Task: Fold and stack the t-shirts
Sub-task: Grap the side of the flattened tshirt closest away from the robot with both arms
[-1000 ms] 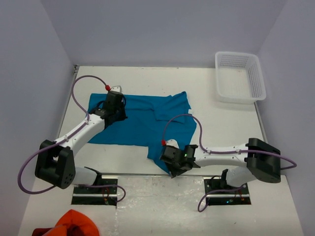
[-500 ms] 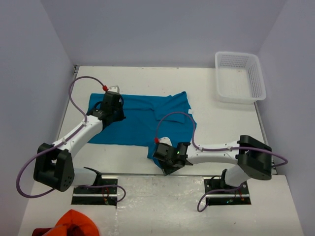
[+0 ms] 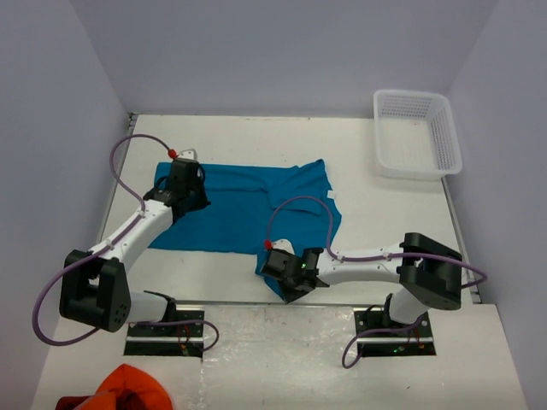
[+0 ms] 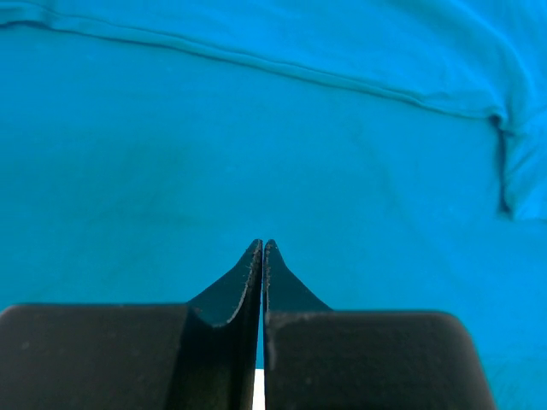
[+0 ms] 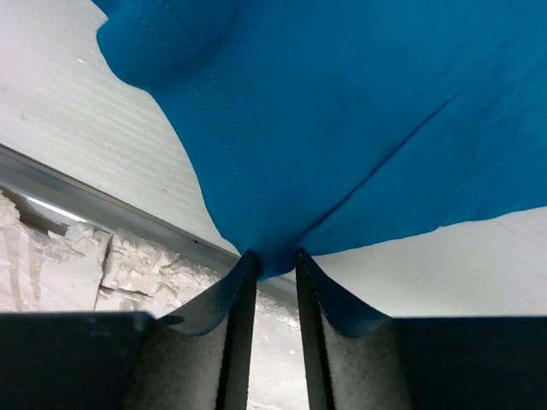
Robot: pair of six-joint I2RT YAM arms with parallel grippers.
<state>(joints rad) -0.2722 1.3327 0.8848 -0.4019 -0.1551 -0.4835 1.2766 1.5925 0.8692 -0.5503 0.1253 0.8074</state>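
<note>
A teal-blue t-shirt (image 3: pixel 239 209) lies spread flat on the white table, and its lower right part runs down to a point near the table's front edge. My left gripper (image 3: pixel 195 198) is shut over the shirt's left part; in the left wrist view its tips (image 4: pixel 263 245) meet above flat cloth (image 4: pixel 282 145) with nothing between them. My right gripper (image 3: pixel 289 289) is at the shirt's near corner. In the right wrist view the pointed cloth corner (image 5: pixel 272 256) sits between the still-closing fingers of that gripper (image 5: pixel 270 260), and creases fan out from there.
A white mesh basket (image 3: pixel 410 171) stands at the back right of the table. An orange-red bunched cloth (image 3: pixel 128 389) lies off the table at the bottom left. The table's metal front edge (image 5: pixel 85 201) runs just under the right gripper.
The right gripper has slid left along the front edge and its jaws have narrowed onto the shirt's near corner. The left gripper has shifted slightly left over the shirt, still shut.
</note>
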